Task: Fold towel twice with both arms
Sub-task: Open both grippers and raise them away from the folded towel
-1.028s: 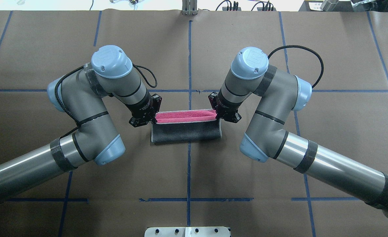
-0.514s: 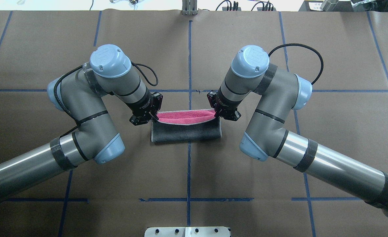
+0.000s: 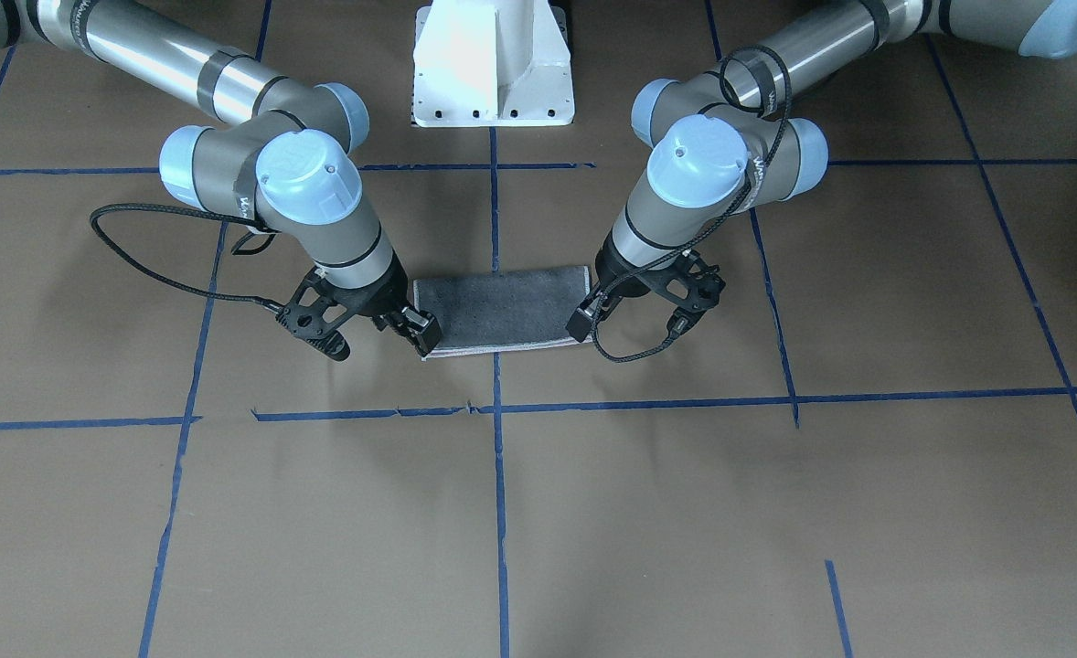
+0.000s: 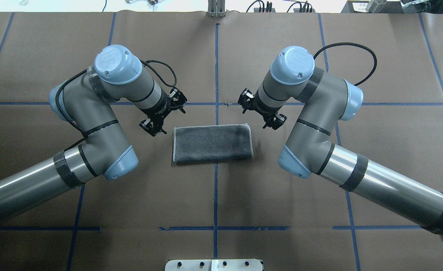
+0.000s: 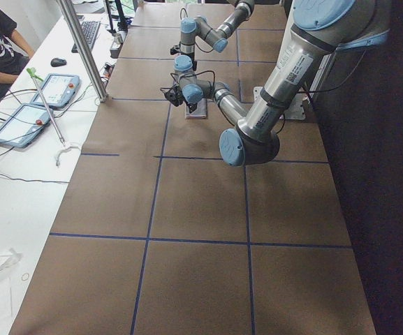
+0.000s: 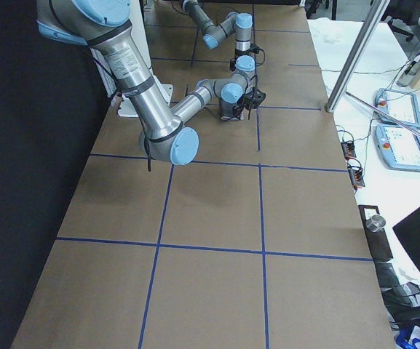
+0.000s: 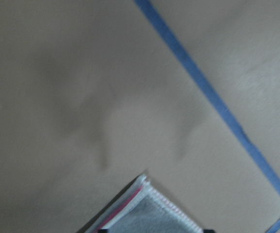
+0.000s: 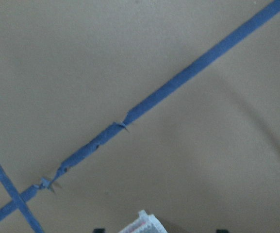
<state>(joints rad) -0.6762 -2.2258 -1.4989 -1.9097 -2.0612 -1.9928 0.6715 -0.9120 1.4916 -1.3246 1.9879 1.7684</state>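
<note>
Now left pincer (image 4: 165, 114), right pincer (image 4: 260, 112) wide, no longer on towel (image 4: 212, 143).

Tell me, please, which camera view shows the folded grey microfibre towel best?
Overhead exterior: the folded grey microfibre towel lies wholly uncovered there. The front-facing view hides two of its corners, the side views barely show it, and each wrist view catches only one corner.

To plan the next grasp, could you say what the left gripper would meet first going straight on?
Most likely the bare table paper just beyond the towel's corner: the left gripper's wrist view centres on paper, with the towel only at its bottom edge.
</note>
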